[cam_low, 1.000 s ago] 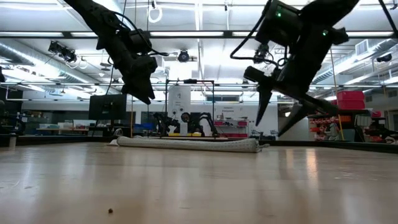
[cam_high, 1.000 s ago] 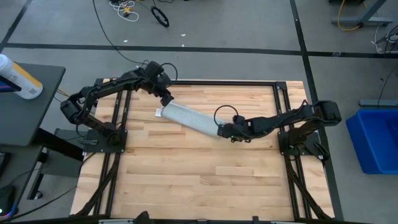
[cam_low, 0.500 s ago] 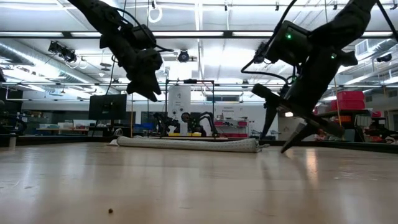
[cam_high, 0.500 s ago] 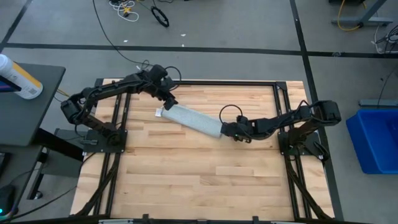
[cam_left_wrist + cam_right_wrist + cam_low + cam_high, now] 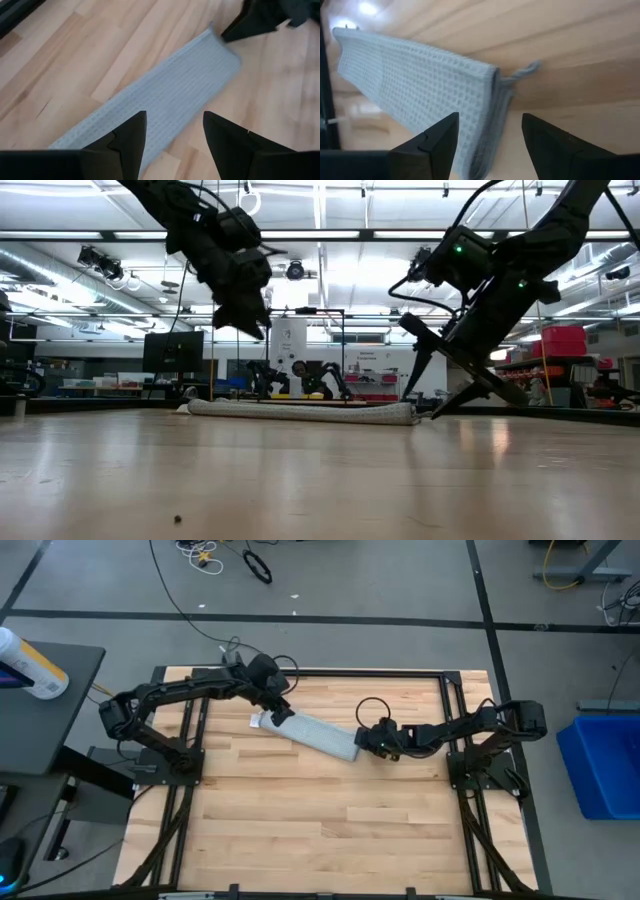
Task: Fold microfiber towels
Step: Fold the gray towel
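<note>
Hovering open and empty over opposite ends of folded microfiber towel (image 5: 312, 732): left gripper (image 5: 282, 713), right gripper (image 5: 366, 739), seemingly poised to grasp.

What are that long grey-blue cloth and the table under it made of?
The light grey-blue folded cloth looks like soft woven fabric, likely microfiber: a fine waffle-like grid covers it and its edges lie limp. The pale wooden table seems to be butcher-block wood: glued strips with visible grain and a smooth, faintly glossy finish.
</note>
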